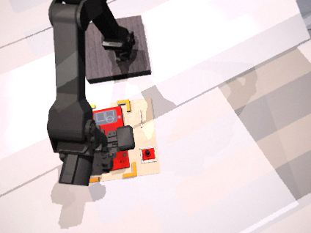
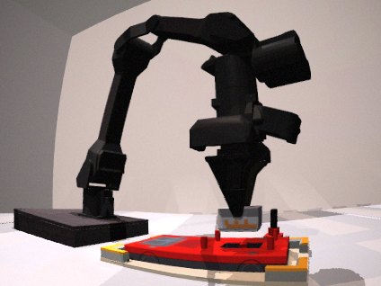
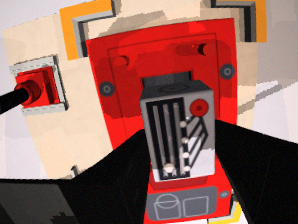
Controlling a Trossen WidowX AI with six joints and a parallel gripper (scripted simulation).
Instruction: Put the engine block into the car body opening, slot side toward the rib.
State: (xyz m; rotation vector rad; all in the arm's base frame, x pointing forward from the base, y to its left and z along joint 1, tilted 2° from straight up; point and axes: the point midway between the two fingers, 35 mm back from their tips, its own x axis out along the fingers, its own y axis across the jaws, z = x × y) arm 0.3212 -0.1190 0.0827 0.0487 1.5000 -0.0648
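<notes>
Gripping engine block [image 2: 239, 219] [image 3: 179, 135], end effector [image 2: 238, 215] [image 3: 178, 132] above red car body [image 1: 121, 161] [image 2: 180, 245] [image 3: 120, 112]; pale floor, beige wall [image 2: 171, 99] behind.

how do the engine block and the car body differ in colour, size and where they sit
The engine block is mostly grey; the car body is mostly red. The block is much smaller than the car body. The block hangs in the gripper, while the car body lies flat below it.

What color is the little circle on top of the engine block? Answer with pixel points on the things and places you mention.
Red; the wrist view shows the engine block's circle [image 3: 199, 107] best.
</notes>
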